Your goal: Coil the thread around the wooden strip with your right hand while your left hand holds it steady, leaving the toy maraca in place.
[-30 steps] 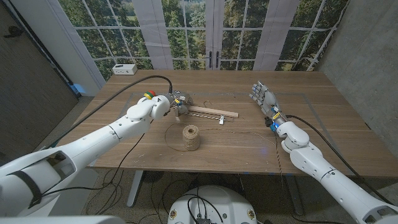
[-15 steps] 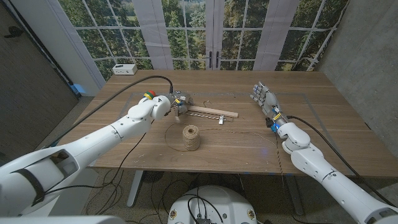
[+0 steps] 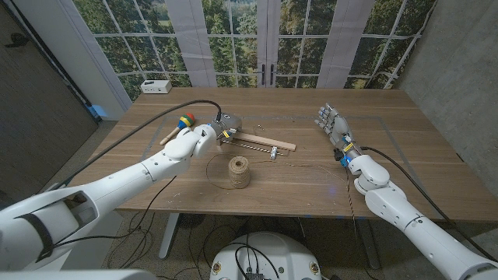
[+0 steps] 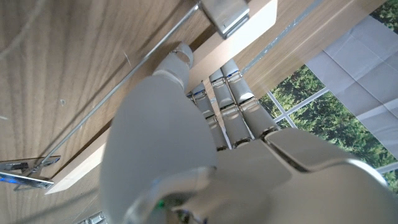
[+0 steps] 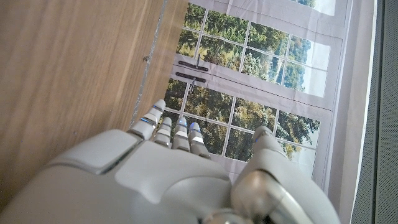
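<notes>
only left hand (image 3: pixel 220 128) on wooden strip (image 3: pixel 264 141), spool (image 3: pixel 239 172) beside

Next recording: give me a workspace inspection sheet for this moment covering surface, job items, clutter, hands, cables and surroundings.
Surface: wooden table, with taped lines marked on it.
Job's things: wooden strip lies flat at mid-table, a metal clip at its near edge; thread spool stands upright nearer the robot, a loose loop of thread trailing on the table; toy maraca lies beyond the left arm.
Clutter: small white box at the far left corner.
Hands: left hand at the strip's left end, fingers on it in the left wrist view; right hand raised, fingers apart, holding nothing.
Cables: black cable along the left arm.
Surroundings: windows showing trees; grey walls.
</notes>
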Action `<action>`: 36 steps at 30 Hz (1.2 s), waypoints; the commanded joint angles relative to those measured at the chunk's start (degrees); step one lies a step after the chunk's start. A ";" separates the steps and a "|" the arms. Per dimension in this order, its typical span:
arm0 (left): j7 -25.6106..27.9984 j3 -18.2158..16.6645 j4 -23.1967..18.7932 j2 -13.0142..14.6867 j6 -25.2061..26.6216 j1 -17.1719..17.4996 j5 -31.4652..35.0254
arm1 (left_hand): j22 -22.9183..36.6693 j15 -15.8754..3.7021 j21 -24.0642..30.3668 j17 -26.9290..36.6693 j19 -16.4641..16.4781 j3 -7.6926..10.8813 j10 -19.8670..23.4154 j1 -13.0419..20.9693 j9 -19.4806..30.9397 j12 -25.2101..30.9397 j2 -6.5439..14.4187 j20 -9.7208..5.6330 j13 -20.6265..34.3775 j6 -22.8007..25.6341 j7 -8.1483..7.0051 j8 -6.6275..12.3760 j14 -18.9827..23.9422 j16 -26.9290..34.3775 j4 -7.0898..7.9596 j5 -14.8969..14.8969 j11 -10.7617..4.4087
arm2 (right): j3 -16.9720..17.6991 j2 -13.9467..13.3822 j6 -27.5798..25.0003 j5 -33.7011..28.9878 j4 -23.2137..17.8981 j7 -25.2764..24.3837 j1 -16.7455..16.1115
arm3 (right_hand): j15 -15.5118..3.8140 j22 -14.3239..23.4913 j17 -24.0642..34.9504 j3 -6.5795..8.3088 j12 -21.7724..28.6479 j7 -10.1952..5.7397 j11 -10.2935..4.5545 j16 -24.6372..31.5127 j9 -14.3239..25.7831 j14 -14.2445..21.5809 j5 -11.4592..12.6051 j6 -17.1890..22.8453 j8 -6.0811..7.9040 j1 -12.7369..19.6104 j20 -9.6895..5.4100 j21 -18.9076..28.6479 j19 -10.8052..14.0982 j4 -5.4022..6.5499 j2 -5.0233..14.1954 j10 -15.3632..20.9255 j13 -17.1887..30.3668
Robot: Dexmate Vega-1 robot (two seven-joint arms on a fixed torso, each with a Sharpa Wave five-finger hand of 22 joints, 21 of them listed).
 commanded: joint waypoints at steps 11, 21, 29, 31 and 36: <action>20.48 -6.26 -4.04 2.39 0.39 7.60 2.71 | 2.97 -13.30 6.10 11.40 5.11 -0.27 4.53 4.44 -1.26 2.36 2.01 -4.76 11.21 15.86 1.50 0.24 12.83 6.18 0.18 -0.33 -1.42 | 0.25 -1.09 1.56 -1.04 -1.34 0.42 -1.53 | -0.08 0.33 0.19 0.16 0.06 0.13 0.21 0.21 0.34 0.45 -0.30 0.43 0.07 -0.28 0.28 0.13 0.32 -0.26 0.00 0.49 0.07; 20.82 -9.80 -7.84 4.01 0.63 9.85 0.23 | 3.31 -12.75 7.56 11.88 4.19 -0.40 5.07 5.14 -2.07 2.35 1.66 -4.48 11.92 17.59 2.57 0.17 13.38 5.99 0.16 -0.33 -0.74 | 0.63 -2.75 3.01 -2.85 -4.13 -0.05 -3.71 | -0.26 0.27 0.04 0.36 -0.11 0.48 0.44 0.08 0.33 0.45 -0.29 -0.20 -0.12 0.87 -0.16 0.16 0.58 -1.38 -0.65 0.21 0.05; 24.38 -12.49 -10.88 5.32 2.18 12.50 0.74 | 3.49 -12.74 8.38 12.18 3.66 -0.39 5.41 5.79 -2.44 2.21 1.47 -4.38 12.09 17.88 2.72 -0.15 13.56 5.92 0.04 -0.36 -0.56 | 1.09 -4.42 4.50 -6.84 -7.55 -2.42 -6.19 | -0.20 0.23 -0.05 0.61 -0.08 0.44 0.94 0.04 0.33 0.57 -0.28 -0.62 -0.09 2.19 -0.52 0.23 0.96 -2.59 -1.29 0.26 0.05; 24.74 -13.04 -11.46 5.59 2.39 12.98 0.75 | 3.52 -12.73 8.59 12.25 3.61 -0.40 5.45 5.87 -2.51 2.20 1.45 -4.37 12.19 17.95 2.74 -0.21 13.56 5.88 0.06 -0.38 -0.58 | 1.27 -4.92 4.52 -7.88 -8.70 -3.23 -6.94 | -0.15 0.23 -0.06 0.68 -0.05 0.42 0.96 0.07 0.34 0.69 -0.29 -0.50 -0.01 2.48 -0.47 0.23 0.99 -2.84 -1.37 0.34 0.06; 25.08 -14.38 -13.05 6.49 3.08 14.10 1.01 | 3.63 -12.60 9.21 12.45 3.51 -0.46 5.52 6.04 -2.69 2.08 1.40 -4.26 12.36 18.05 2.75 -0.42 13.81 5.89 0.15 -0.42 -0.67 | 1.54 -6.90 4.06 -12.31 -12.28 -5.55 -8.95 | -0.06 0.23 -0.09 0.83 0.03 0.47 1.11 0.10 0.34 0.87 -0.33 -0.10 0.19 3.09 -0.39 0.24 1.11 -3.34 -1.53 0.57 0.06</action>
